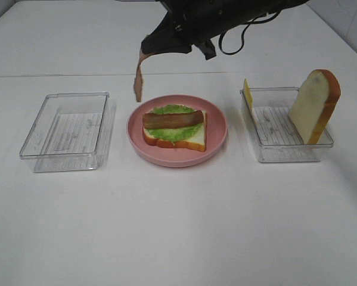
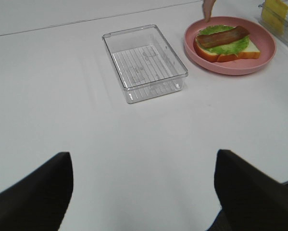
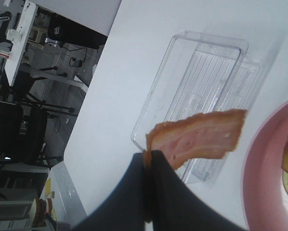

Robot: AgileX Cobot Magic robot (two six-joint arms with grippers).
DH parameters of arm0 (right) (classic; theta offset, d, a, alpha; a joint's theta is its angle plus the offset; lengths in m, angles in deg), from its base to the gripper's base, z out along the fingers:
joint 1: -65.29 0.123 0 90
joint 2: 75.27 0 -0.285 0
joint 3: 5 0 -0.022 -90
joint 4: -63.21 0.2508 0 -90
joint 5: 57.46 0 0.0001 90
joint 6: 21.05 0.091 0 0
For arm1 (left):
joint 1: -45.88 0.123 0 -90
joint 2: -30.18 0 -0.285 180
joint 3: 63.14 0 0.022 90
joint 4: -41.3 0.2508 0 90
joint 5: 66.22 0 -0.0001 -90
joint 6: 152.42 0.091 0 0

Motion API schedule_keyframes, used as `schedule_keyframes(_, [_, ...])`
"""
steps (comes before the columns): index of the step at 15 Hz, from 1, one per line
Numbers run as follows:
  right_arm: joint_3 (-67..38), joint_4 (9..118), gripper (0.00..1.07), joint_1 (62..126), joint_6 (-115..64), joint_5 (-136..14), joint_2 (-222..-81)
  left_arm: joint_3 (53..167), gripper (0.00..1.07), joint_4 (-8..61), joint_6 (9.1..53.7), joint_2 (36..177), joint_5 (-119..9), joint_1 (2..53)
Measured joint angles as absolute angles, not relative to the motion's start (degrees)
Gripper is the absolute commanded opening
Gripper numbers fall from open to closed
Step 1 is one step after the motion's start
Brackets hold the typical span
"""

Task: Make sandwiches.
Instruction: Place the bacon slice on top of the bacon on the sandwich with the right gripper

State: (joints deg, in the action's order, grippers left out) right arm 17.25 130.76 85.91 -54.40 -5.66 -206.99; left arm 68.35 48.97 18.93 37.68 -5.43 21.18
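Step in hand: the second bacon strip [image 1: 138,77] is being carried to the sandwich stack [image 1: 175,128]; by my reading, about half the layers are down.
Right pincer [image 1: 145,47]: pressed together and pinching the second bacon strip by its top end; the strip is dangling straight down, clear of everything, just above the far-left rim of the pink plate [image 1: 220,128].
Left pincer [image 2: 143,161]: spread wide and holding nothing, hanging over bare tabletop [image 1: 178,238] on the near left side.
Stack so far: 1 bread slice [image 1: 193,140] is lying flat on the plate, with lettuce [image 1: 169,133] on it and 1 bacon strip [image 1: 172,119] lying left to right across the lettuce.
Parts waiting: the cheese square [image 1: 248,95] is standing on edge at the far-left corner of the right tray [image 1: 279,152]; the top bread slice [image 1: 314,104] is leaning upright against that tray's right wall.
Left tray [image 1: 64,156]: nothing showing inside it.
Next move, as I judge it: shifting right and nearer over the lettuce, lowering so the strip is settling flat beside the first one, then letting go.
Edges: the strip is hanging at the plate rim, so dragging it low is risking a snag or a fold.
Open room: wide bare tabletop near the plate; the gaps between plate and trays are narrower.
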Motion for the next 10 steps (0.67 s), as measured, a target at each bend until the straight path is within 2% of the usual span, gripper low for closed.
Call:
schedule_keyframes(3, [17.3, 130.0, 0.0, 86.2, -54.4, -7.9, -210.1, 68.4, 0.76, 49.0, 18.9, 37.7, -5.4, 21.2])
schedule_keyframes(10, [17.3, 108.4, 0.0, 85.1, -39.3, -11.0, -210.4, 68.4, 0.76, 49.0, 18.9, 37.7, -5.4, 21.2])
